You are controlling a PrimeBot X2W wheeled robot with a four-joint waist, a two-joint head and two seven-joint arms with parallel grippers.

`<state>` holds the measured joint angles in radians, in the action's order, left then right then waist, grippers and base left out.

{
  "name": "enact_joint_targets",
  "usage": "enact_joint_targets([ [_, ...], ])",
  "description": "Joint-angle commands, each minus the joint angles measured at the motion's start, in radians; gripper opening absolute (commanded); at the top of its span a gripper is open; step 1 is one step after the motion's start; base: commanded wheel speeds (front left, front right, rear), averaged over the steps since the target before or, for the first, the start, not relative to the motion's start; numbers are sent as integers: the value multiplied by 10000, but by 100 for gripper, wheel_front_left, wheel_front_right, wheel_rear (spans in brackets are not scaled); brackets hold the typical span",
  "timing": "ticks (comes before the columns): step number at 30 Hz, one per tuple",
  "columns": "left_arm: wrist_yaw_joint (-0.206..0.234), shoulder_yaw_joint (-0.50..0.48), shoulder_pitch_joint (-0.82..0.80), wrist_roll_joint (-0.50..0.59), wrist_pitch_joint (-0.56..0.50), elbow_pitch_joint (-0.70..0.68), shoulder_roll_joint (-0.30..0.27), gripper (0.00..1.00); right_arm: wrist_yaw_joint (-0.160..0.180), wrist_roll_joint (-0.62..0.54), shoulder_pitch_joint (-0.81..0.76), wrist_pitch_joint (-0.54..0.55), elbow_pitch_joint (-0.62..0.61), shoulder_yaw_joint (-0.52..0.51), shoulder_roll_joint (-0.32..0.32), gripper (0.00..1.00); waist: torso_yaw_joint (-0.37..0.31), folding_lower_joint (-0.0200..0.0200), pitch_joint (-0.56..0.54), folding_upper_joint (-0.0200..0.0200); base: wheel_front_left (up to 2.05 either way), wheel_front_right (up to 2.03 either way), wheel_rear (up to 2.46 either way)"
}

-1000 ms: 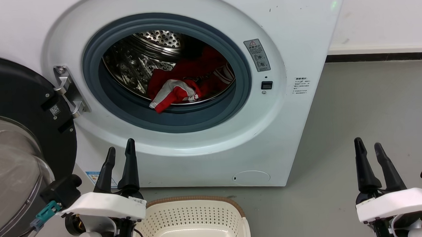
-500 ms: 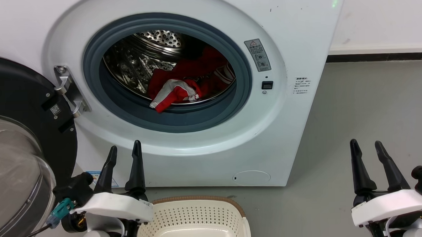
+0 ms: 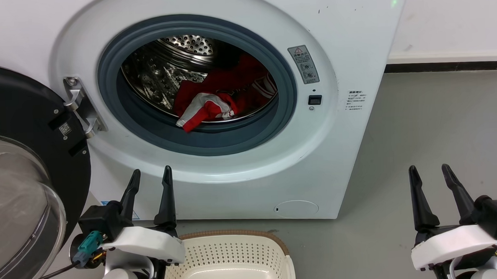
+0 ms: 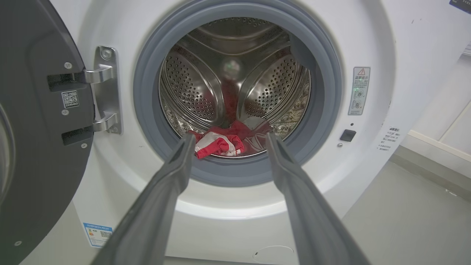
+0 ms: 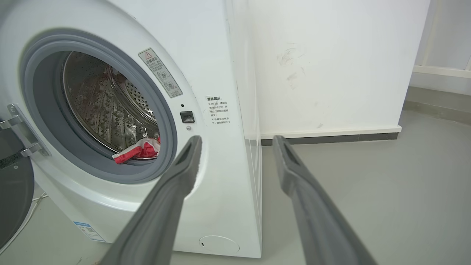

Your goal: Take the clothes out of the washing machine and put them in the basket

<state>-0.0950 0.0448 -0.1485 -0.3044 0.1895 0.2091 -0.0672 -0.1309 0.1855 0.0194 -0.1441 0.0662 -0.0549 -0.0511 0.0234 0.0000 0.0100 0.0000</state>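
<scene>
The first grab is not yet made: the clothes (image 3: 223, 96) lie bunched at the front of the drum (image 3: 157, 76) in the washing machine (image 3: 348, 122), its door (image 3: 17, 120) swung open, and the basket (image 3: 230, 254) on the floor (image 3: 419, 119) below shows nothing in it. The left gripper (image 3: 151, 170) and right gripper (image 3: 429, 167) hang low before the machine, both spread wide and empty. Next, I judge, the left one must reach over the grey seal (image 3: 215, 141) and pinch the nearest fold of cloth.

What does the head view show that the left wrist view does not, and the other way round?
Head view: the basket in front of the washing machine, and the open right gripper. Left wrist view: the back of the drum. Both: the clothes in the drum, the open door and the open left gripper.
</scene>
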Motion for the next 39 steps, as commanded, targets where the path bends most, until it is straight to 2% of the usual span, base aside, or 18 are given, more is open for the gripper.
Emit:
enact_joint_targets([
  [1,59,37,-214,264,107,-7,-73,100,2,-306,-44,-26,-133,1,9,100,1,0,1,0,0,0,0],
  [21,269,218,-277,1814,519,338,-133,100,3,-1914,-197,-51,-189,-24,13,100,28,0,2,0,0,0,0],
  [39,186,96,-238,2443,772,531,-48,100,3,-2560,-221,-178,-47,-41,17,100,43,0,45,0,0,0,0],
])
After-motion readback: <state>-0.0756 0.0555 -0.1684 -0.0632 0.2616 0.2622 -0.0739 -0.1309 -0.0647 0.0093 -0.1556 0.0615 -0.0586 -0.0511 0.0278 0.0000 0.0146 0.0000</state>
